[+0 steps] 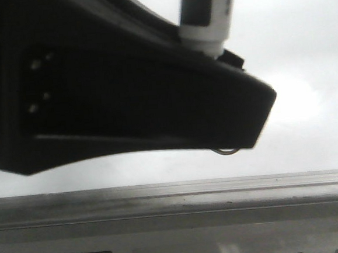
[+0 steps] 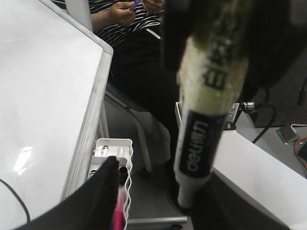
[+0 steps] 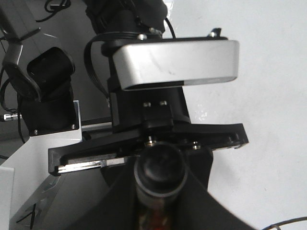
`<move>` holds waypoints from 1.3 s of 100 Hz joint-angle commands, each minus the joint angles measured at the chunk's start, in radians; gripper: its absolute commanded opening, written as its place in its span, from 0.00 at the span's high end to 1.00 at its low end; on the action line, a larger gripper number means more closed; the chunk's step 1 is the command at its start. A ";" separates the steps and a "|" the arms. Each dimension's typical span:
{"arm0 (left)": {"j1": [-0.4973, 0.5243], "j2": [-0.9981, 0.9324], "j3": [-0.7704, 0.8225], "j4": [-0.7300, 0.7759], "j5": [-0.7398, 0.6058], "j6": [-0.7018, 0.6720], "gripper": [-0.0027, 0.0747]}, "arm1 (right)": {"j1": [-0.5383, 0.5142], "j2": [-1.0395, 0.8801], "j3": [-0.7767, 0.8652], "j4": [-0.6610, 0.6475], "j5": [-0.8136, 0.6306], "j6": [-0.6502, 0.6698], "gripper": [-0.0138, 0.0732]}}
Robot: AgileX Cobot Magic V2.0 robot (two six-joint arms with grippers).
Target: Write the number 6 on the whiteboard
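The whiteboard (image 2: 43, 96) is glossy white with a grey edge strip (image 1: 174, 196). Only a thin black curved cable shows on it, at the frame's corner. My right gripper (image 3: 160, 184) is shut on the black-and-white marker (image 3: 160, 170), which points at the left gripper's body. In the left wrist view the marker (image 2: 201, 129) hangs between the wide-apart fingers of my open left gripper (image 2: 163, 191), close to one finger; whether it touches is unclear. A black gripper body fills the front view, with the marker (image 1: 207, 12) above it.
A white wire basket (image 2: 125, 143) with pens, one pink, stands beside the board's edge. A person in a striped shirt (image 2: 129, 19) sits beyond the board. A white tabletop (image 2: 259, 167) with cables lies on the other side. A black arm joint (image 3: 48, 91) is nearby.
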 commanded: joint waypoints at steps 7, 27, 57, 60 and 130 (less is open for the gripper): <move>-0.003 -0.018 -0.035 -0.160 0.109 -0.003 0.60 | 0.005 0.004 -0.031 0.035 -0.064 0.001 0.92; -0.003 -0.018 -0.035 -0.162 0.180 -0.003 0.74 | 0.005 0.004 -0.031 0.035 -0.075 0.001 0.92; -0.003 -0.018 -0.035 -0.158 0.189 -0.003 0.99 | 0.005 0.004 -0.031 0.035 -0.086 0.001 0.92; -0.003 -0.018 -0.035 -0.154 0.189 -0.003 0.99 | 0.005 0.004 -0.031 0.035 -0.088 0.001 0.92; -0.003 -0.055 -0.035 -0.080 0.174 -0.075 0.61 | 0.005 -0.021 -0.031 0.035 -0.097 0.001 0.92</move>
